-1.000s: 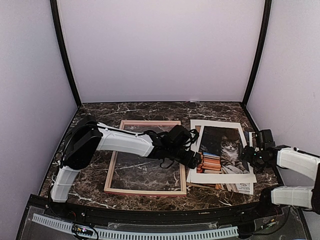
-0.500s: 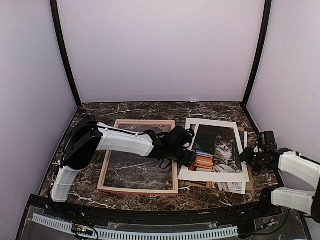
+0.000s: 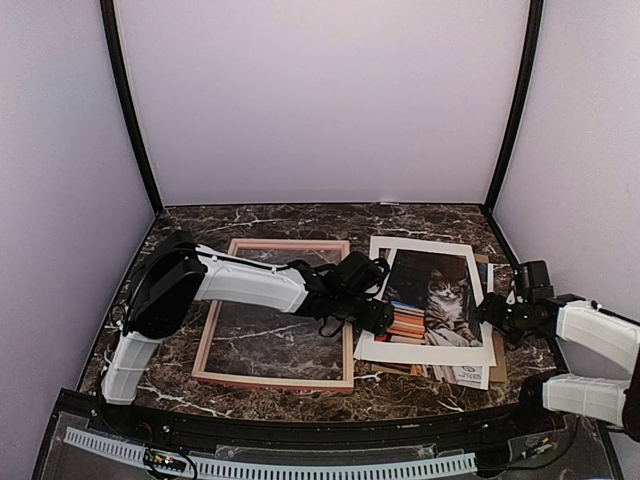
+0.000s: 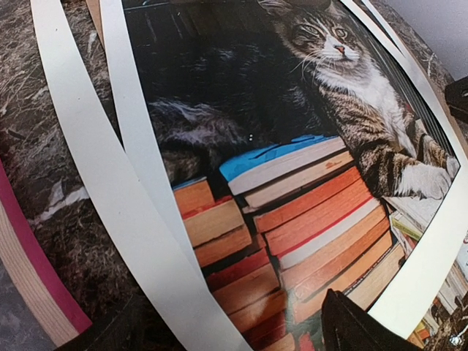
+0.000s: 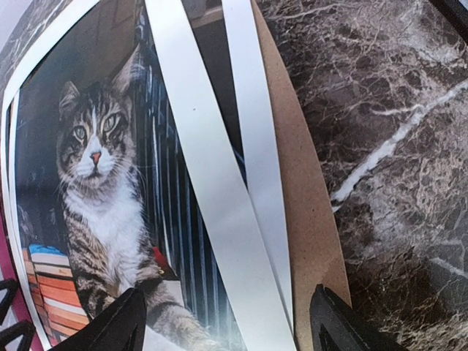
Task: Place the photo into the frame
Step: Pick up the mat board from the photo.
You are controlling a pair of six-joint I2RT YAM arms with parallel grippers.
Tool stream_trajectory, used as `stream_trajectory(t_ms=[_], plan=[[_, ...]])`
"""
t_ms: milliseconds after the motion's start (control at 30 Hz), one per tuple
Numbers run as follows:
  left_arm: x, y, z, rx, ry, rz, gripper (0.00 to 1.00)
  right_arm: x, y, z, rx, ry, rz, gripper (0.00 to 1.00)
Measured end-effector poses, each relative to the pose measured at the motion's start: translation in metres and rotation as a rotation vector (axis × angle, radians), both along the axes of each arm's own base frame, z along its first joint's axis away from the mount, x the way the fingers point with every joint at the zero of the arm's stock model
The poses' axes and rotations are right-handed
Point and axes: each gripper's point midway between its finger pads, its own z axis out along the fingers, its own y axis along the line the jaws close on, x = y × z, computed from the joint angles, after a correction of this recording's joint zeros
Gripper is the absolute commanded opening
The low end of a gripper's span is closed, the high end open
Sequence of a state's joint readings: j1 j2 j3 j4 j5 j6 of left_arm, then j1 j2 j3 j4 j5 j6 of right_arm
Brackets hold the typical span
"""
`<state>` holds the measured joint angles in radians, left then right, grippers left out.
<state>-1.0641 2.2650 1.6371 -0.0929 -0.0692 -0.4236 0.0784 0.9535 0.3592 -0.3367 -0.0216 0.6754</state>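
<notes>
The photo (image 3: 425, 300) of a tabby cat and stacked books lies face up right of centre, slightly skewed, with its left edge against the frame (image 3: 290, 244). The frame lies flat with its pale wood side up; a pink edge of the frame (image 4: 44, 278) shows in the left wrist view. My left gripper (image 3: 385, 320) hovers low over the photo's (image 4: 292, 146) lower left part, and two dark fingers show. My right gripper (image 5: 227, 329) stands open over the photo's (image 5: 95, 183) right border, with nothing gripped.
A second similar print (image 3: 470, 375) and a brown cardboard board (image 5: 303, 190) lie under the photo, sticking out at the right and bottom. Dark marble table (image 5: 395, 146) lies to the right. Walls close the sides and back.
The photo has slid left and turned a little, now meeting the frame. The frame has shifted left too. Both grippers moved only slightly.
</notes>
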Motion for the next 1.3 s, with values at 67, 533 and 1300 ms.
stream_trajectory(t_ms=[67,533,1300], plan=[[0.001,0.0,0.0,-0.001,-0.001,0.005,0.89,0.004,-0.002,0.003,-0.015,-0.005,0.001,0.81],[0.016,0.001,-0.004,0.024,-0.039,0.082,0.95,0.042,0.002,0.006,-0.072,-0.007,0.094,0.81],[0.015,-0.009,-0.005,-0.059,0.046,0.088,0.85,0.048,0.019,-0.004,-0.027,0.007,0.199,0.74]])
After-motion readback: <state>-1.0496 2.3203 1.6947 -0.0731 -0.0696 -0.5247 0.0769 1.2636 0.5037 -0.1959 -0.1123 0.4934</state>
